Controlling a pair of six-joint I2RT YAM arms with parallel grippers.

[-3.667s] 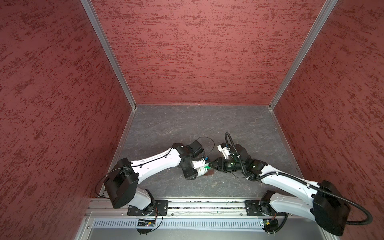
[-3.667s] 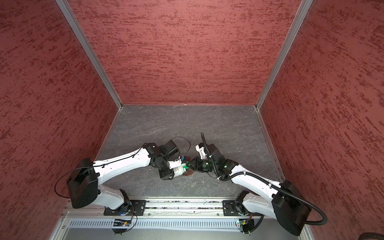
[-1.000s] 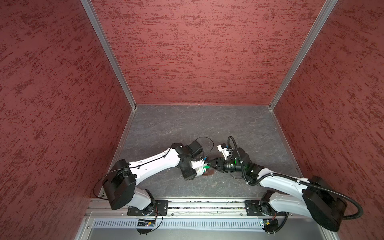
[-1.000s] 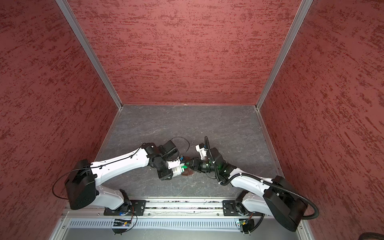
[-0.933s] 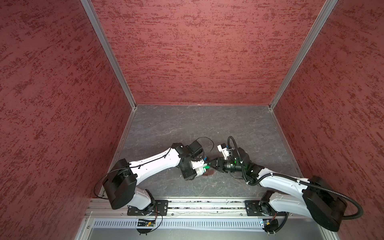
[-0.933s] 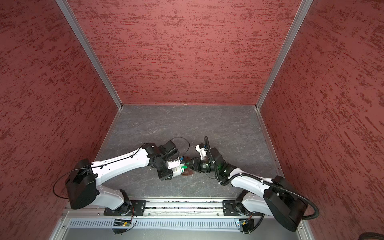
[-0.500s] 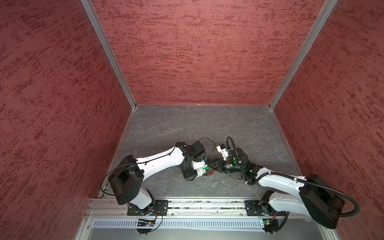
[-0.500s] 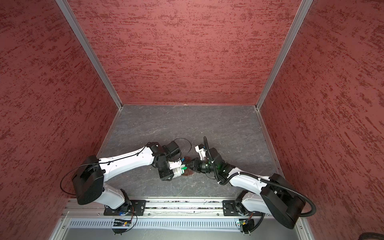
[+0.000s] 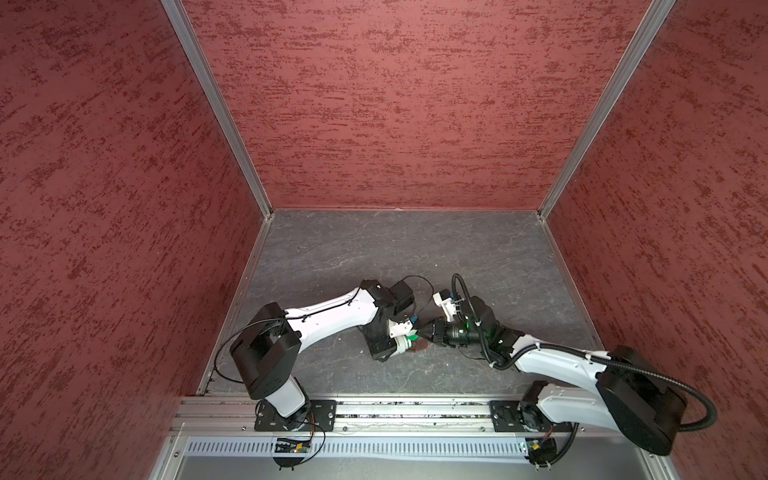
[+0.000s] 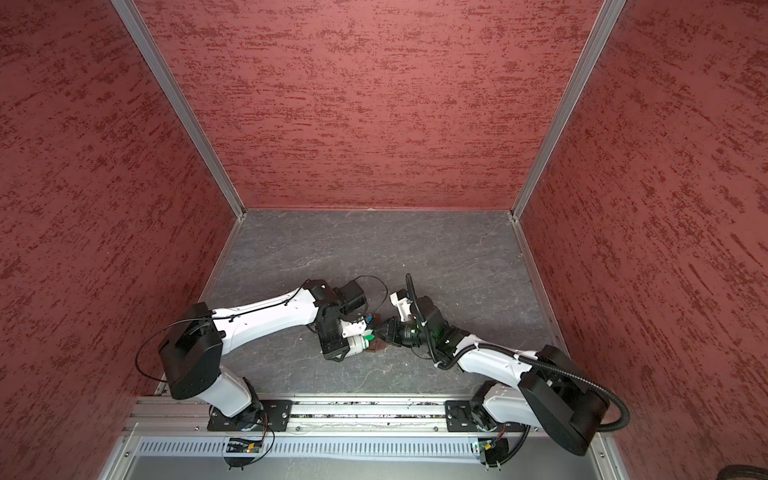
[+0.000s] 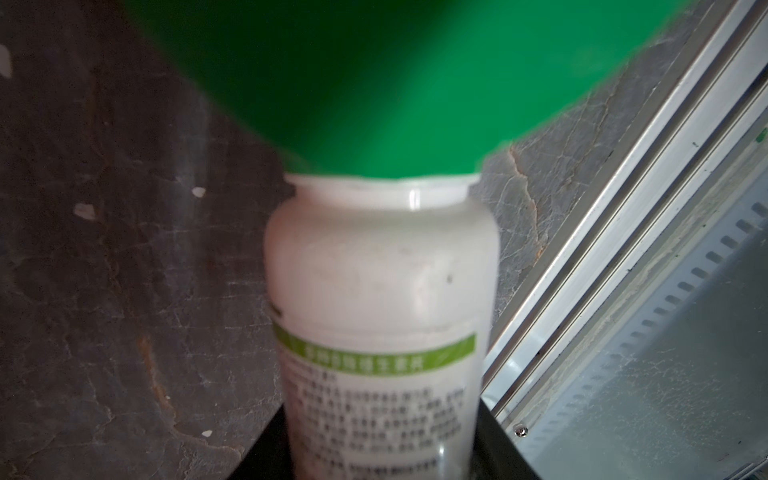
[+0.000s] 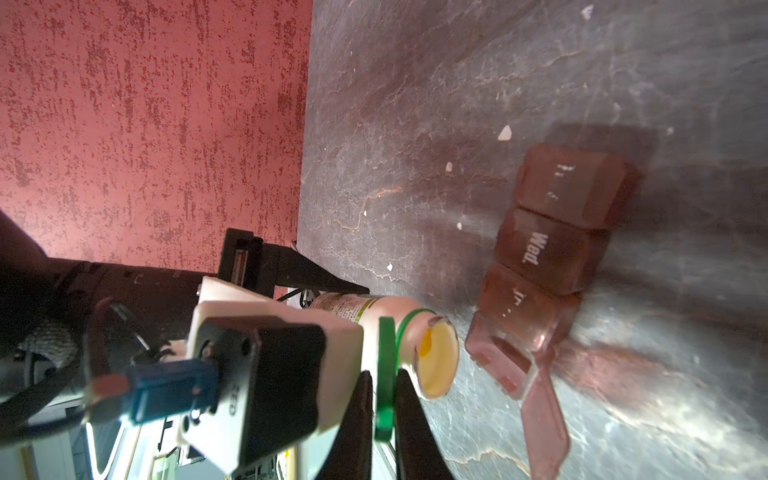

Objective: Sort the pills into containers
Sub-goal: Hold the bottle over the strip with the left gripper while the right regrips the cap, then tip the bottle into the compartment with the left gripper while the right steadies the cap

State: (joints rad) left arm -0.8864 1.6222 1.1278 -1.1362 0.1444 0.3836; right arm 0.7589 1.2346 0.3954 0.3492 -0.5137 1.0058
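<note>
My left gripper (image 11: 380, 457) is shut on a white bottle (image 11: 380, 291), held tilted low over the table in both top views (image 9: 402, 343) (image 10: 356, 343). Its green flip cap (image 12: 386, 332) stands open, and my right gripper (image 12: 383, 374) is shut on the cap's edge. A yellow-orange pill (image 12: 426, 345) shows inside the bottle mouth (image 12: 440, 374). The containers (image 12: 548, 249) are a brown translucent strip lying just past the mouth. The nearest cell (image 12: 498, 353) is open, its lid (image 12: 544, 424) folded out; the other cells are closed. In a top view the strip (image 9: 420, 347) sits under both grippers.
Red textured walls (image 9: 395, 104) close in the grey stone-look table (image 9: 374, 257). The metal front rail (image 11: 623, 249) runs close beside the bottle. Small white flecks (image 12: 504, 133) lie on the table near the strip.
My right gripper's jaws have closed onto the green cap. The left arm's elbow has swung slightly right, with the bottle staying in place over the strip.
</note>
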